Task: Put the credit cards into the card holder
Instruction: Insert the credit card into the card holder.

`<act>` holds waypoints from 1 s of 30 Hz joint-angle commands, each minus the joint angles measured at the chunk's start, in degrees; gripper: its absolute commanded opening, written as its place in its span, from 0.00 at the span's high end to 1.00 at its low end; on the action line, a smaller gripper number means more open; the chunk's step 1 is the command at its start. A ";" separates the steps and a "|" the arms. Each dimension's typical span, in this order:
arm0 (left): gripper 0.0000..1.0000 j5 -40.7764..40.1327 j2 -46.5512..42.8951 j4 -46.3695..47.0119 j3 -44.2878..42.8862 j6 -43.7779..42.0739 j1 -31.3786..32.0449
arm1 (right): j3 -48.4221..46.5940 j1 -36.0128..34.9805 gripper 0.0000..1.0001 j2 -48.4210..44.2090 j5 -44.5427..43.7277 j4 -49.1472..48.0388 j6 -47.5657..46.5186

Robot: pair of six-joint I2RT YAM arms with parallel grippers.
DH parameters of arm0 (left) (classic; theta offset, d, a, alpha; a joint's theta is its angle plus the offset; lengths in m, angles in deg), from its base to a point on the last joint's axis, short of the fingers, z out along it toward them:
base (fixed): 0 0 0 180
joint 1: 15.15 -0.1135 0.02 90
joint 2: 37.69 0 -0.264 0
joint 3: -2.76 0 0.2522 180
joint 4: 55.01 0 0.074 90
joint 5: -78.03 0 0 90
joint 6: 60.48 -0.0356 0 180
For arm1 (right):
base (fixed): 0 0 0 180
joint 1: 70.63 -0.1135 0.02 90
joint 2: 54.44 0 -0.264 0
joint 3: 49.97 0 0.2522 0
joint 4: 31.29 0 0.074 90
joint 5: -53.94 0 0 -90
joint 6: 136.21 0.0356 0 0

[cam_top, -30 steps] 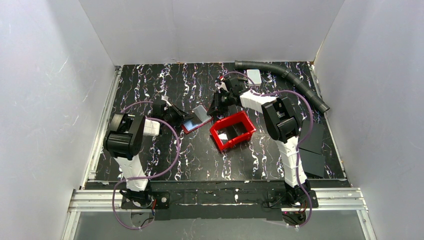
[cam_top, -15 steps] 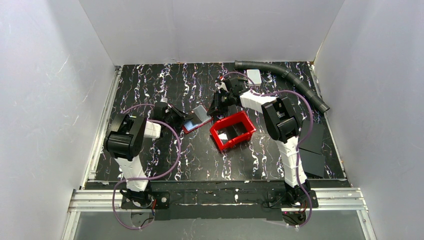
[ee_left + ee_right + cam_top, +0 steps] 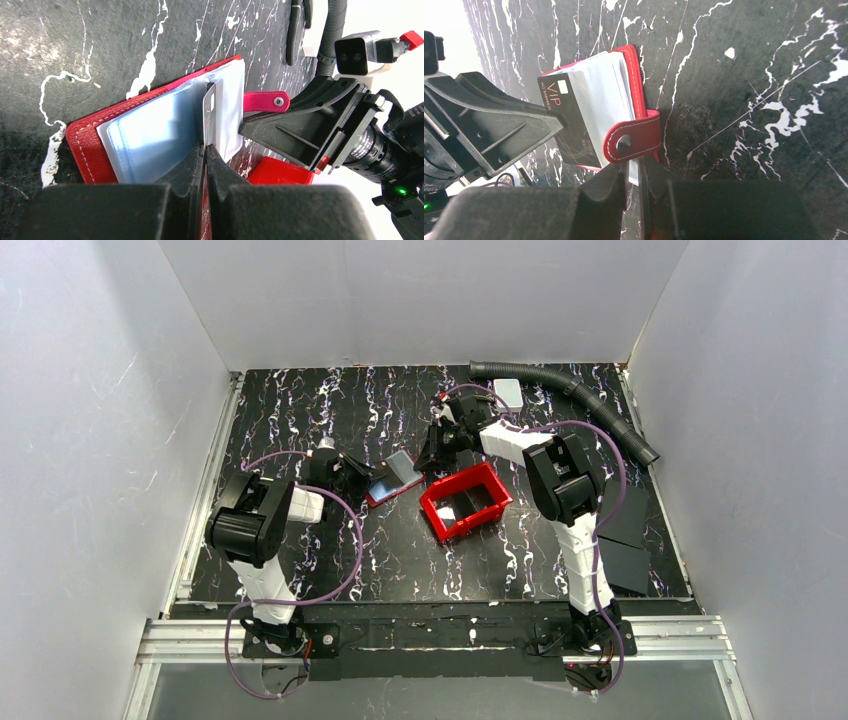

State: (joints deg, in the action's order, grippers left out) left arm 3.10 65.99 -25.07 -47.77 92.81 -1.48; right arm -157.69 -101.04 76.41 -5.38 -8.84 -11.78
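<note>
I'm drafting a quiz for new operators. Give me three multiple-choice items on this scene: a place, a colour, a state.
1. Where does the card holder lie? A on the table, left of the red bin; B inside it; C off the table.
2. The held card's printed face is: A yellow; B green; C black.
3. The left gripper is: A open; B shut on the card; C out of view.
Key: 1A, it lies open beside the bin; 2C, right wrist view shows black; 3B, fingers pinch the card.

Card holder (image 3: 392, 480) left of bin (image 3: 432, 517)
</note>
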 commanded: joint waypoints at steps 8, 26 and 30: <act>1.00 -5.57 0.12 3.50 1.86 1.73 2.64 | 0.51 -1.49 0.82 -0.45 1.93 0.30 0.72; 0.34 2.23 -7.22 -23.28 -5.03 -6.44 3.27 | 0.05 -1.49 0.83 -1.59 1.60 1.34 -1.28; 0.26 1.45 -6.82 -35.25 -10.37 -10.11 3.24 | 0.00 -1.49 0.83 -1.59 1.66 1.43 -1.48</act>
State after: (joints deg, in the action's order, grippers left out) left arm 4.76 60.74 -43.37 -53.74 88.08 1.52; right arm -157.66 -102.23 76.41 -4.13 -8.23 -12.02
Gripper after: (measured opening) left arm 0.690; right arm 0.176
